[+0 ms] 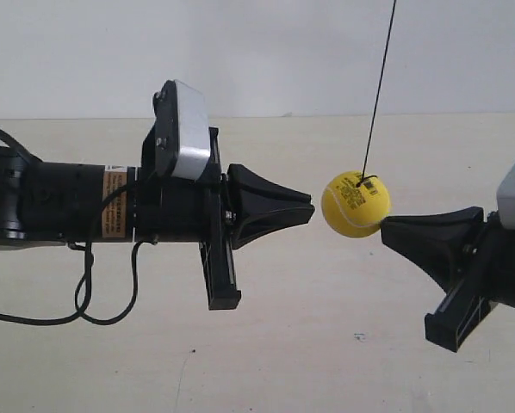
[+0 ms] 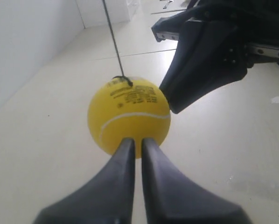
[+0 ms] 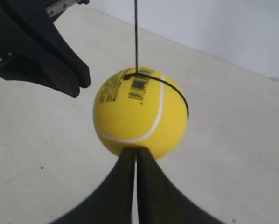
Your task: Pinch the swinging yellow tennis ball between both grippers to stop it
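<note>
Touching R hand [image 1: 386, 225], tennis ball [image 1: 354, 204] hangs just off L hand [image 1: 312, 209].

Soft, even light fills all three views, leaving the pale table [image 1: 326, 361] and wall [image 1: 326, 52] slightly washed out. Shadows are barely visible. The yellow tennis ball [image 3: 130, 121] is bright without harsh glare. In the wrist views lines bend toward the edges, and the near black jaws are dark and blurred.
</note>
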